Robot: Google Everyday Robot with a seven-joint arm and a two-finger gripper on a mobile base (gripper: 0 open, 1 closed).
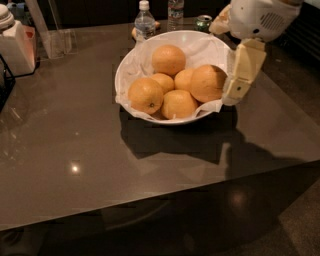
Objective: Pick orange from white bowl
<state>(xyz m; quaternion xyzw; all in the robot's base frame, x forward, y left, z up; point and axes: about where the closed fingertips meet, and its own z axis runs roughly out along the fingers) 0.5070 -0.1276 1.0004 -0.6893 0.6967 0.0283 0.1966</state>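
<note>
The white bowl [118,80], lined with crumpled white paper, stands on the dark table at the upper middle and holds several oranges. The orange [206,83], the largest and slightly oval, lies at the bowl's right side against the rim. My gripper [233,93] hangs from the white arm housing [260,17] at the upper right. It points down just outside the bowl's right rim, right beside the large orange. It holds nothing that I can see.
Two water bottles [144,21] [175,11] and a green can [203,21] stand behind the bowl. A white container [15,45] and a clear plastic holder [57,42] sit at the far left. The table's front edge [160,197] runs across the lower part.
</note>
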